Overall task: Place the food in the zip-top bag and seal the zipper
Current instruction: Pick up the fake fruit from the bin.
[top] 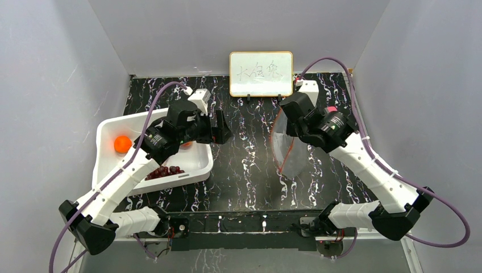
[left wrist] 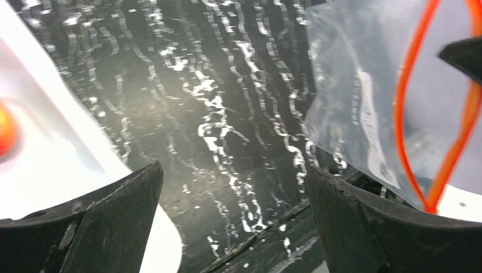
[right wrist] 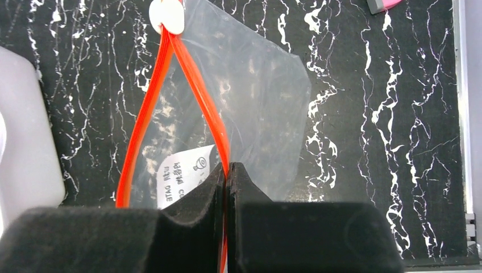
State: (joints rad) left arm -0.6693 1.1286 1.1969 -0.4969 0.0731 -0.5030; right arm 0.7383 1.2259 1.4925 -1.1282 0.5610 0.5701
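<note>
Tabletop point(top: 244, 170): black, marbled.
Bin point(top: 108, 128): white, at left.
Bag point(top: 295, 162): clear, right of centre, mouth agape.
Left gripper point(left wrist: 233, 170): jaws apart, empty (hovering between bin and bag).
Right gripper point(right wrist: 227, 170): clamped on zipper point(right wrist: 142, 125), one side only.
Grapes point(top: 163, 170), orange point(top: 121, 144): in bin.

We log a bin point(top: 105, 128) on the left half of the table point(top: 244, 170), with a round fruit point(top: 121, 144) in its left part and a grape bunch point(top: 165, 171) by its near wall. The zip-top bag point(top: 293, 159) is held up right of centre, well apart from the bin, its zipper point(right wrist: 142, 125) pinched between the closed fingers of the right tool point(right wrist: 227, 173). The left tool point(left wrist: 234, 170), fingers spread, hovers between bin and bag, just beside the bin's far right corner. Behind both, at the table's far edge, a board point(top: 261, 74) stands at centre.
</note>
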